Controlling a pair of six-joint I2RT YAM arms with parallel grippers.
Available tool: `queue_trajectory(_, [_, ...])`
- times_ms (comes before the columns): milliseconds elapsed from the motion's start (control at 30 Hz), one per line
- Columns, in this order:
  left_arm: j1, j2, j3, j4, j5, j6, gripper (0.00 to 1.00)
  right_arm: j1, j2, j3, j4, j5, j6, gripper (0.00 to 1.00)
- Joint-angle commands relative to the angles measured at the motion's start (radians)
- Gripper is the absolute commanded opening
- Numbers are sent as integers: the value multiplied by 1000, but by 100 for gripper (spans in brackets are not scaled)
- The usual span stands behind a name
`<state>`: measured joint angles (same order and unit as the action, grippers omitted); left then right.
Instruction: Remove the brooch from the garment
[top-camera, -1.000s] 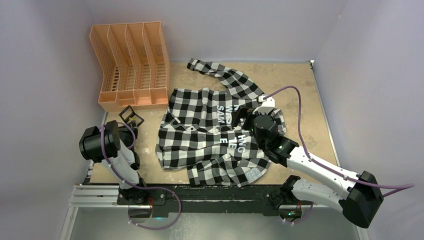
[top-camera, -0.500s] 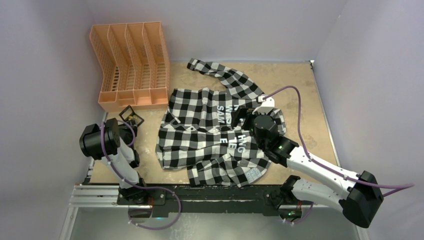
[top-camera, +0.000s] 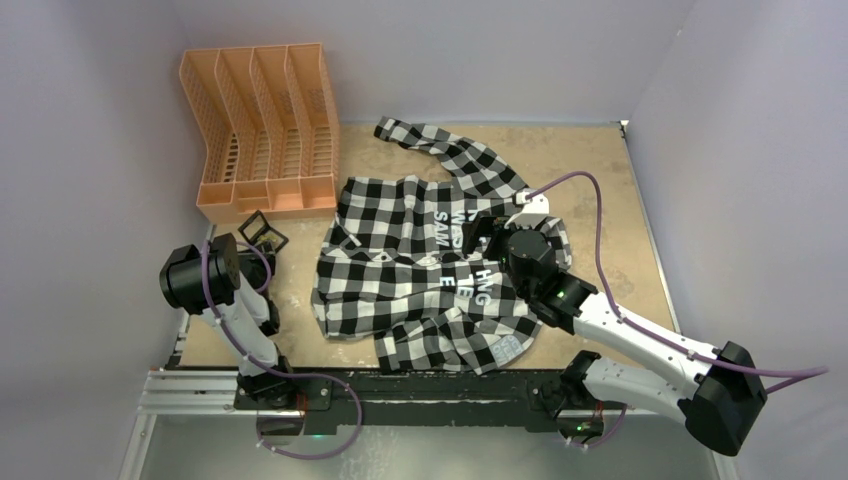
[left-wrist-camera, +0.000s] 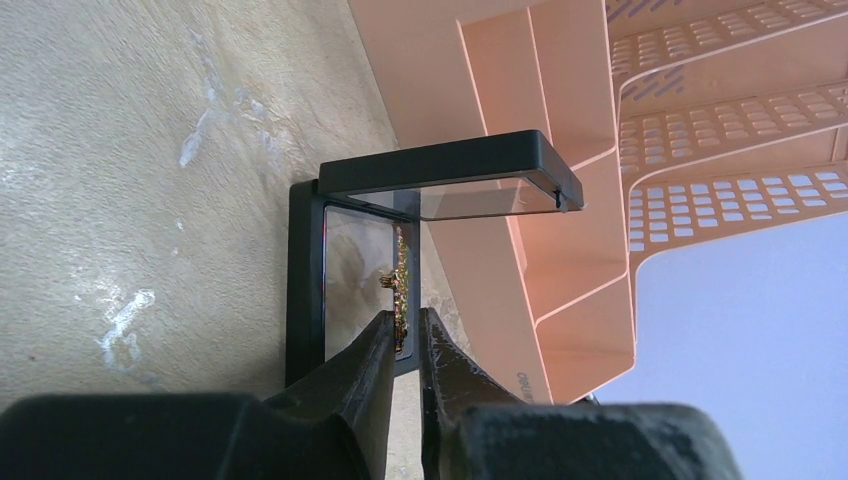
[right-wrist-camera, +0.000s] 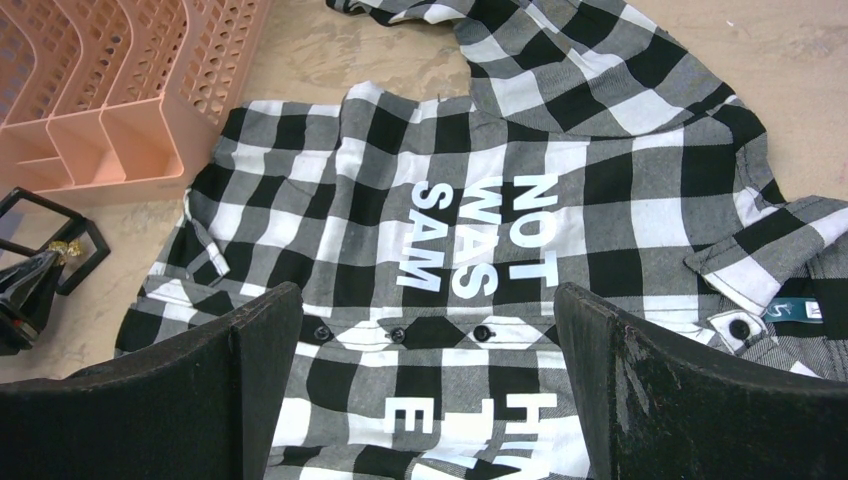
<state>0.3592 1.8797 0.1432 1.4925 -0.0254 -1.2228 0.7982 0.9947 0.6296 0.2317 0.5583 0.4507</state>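
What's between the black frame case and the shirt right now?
Only bare tabletop. The right wrist view shows a tan strip between the black frame case and the shirt, with nothing lying on it. The top view agrees.

White-and-black arms (top-camera: 640, 342) carry purple cables (top-camera: 597, 240) and black hands (left-wrist-camera: 405, 335).

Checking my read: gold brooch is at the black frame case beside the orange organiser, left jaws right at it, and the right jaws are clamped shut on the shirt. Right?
Not quite. The right wrist view shows the right gripper with jaws spread wide above the shirt, gripping nothing. The rest holds: the brooch is at the black frame case, left gripper at it.
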Motion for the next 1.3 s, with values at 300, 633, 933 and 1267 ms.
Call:
queue_trajectory(300, [8,-34,-23,284,-1,-12,22,3,-4,-7,38,0,-17,98])
queue_trajectory(633, [8,-297,-8,-78,-16,54,27,4,-17,-5,34,-2,-17,98])
queue_trajectory(933, [7,-578,45,-547,-88,146,31,4,-28,-6,29,-9,-16,98])
queue_trajectory(1267, [6,-679,231,-1112,-64,306,39,3,-32,-5,29,-13,-16,98])
